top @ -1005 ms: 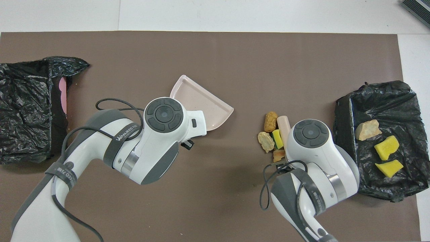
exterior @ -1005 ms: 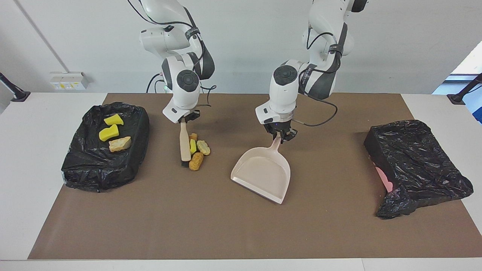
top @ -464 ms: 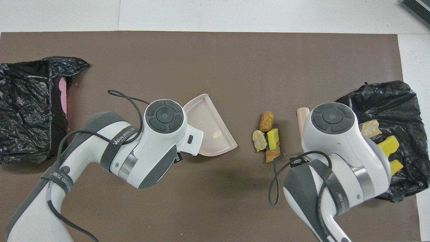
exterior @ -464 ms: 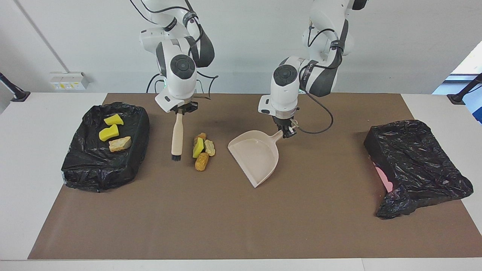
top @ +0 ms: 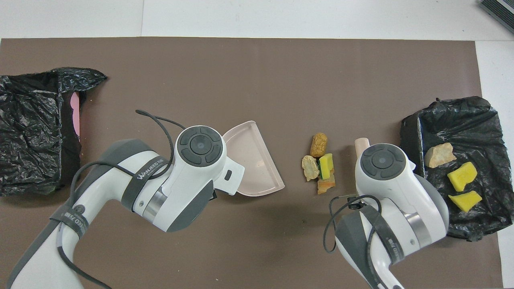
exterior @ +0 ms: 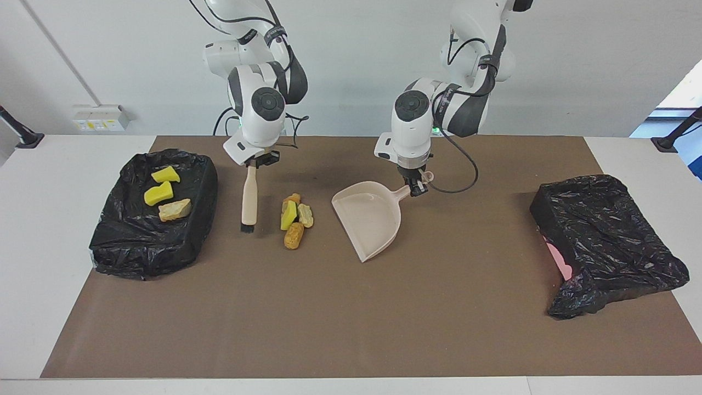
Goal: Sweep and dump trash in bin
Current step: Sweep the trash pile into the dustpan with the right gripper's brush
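Lumpy foam trash (exterior: 293,218) (top: 319,162) lies in a row running away from the robots. Right pincer (exterior: 254,162) grips the brush (exterior: 249,200); left pincer (exterior: 415,185) grips the dustpan (exterior: 370,218) (top: 253,160).

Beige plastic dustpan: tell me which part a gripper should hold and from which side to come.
Grip the beige plastic dustpan by its narrow handle, coming from above at the end nearer the robots. The handle sticks out from the wide, shallow scoop, which is too broad for two fingers. The left gripper holds it there now, its open mouth turned toward the small foam chunks.
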Controlling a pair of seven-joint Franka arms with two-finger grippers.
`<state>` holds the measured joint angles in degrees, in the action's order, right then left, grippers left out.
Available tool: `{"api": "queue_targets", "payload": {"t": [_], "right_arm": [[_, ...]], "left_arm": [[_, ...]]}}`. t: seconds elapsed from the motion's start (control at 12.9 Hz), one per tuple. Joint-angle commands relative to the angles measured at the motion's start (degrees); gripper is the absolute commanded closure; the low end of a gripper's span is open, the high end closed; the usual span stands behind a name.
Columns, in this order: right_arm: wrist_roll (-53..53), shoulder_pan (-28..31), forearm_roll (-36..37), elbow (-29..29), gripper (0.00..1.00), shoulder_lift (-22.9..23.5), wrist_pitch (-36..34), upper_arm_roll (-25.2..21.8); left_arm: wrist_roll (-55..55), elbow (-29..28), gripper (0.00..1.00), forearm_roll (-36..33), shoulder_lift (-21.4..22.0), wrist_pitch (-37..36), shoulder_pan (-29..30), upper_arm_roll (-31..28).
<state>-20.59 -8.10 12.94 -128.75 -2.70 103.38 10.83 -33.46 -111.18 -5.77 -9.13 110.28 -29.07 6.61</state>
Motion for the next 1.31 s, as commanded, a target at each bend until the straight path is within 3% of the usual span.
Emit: {"api": "queue_targets", "payload": {"t": [0.0,0.23,0.39,0.77,1.01,1.24], "right_arm": [[3.61,-0.25,-0.01,0.43,1.00,2.43,2.96,0.68],[4.42,-4.54,-5.90,1.91,1.00,7.95,8.92,0.68],[4.51,-5.96,-11.32,6.29,1.00,10.95,9.21,0.95],[4.42,-11.93,-30.32,8.69,1.00,11.84,13.87,1.30],[6.60,-10.71,-32.79,10.00,1.00,8.96,9.23,1.21],[13.36,-5.80,-35.88,14.04,1.00,4.21,-3.23,0.95]], "left_arm": [[-1.17,-2.37,1.00,-0.91,1.83,-0.42,-0.46,-0.46],[-1.26,-2.55,1.00,-0.91,1.83,-0.24,-0.37,-0.46],[-3.09,-2.64,1.00,-0.91,1.83,0.02,-0.29,-0.54],[-11.44,-4.12,1.00,-2.22,2.01,2.39,0.86,-0.63],[-14.34,-4.83,1.00,-3.55,2.27,4.67,0.95,-0.72],[-14.70,-4.92,1.00,-4.96,2.27,5.47,0.95,-0.63]]}}
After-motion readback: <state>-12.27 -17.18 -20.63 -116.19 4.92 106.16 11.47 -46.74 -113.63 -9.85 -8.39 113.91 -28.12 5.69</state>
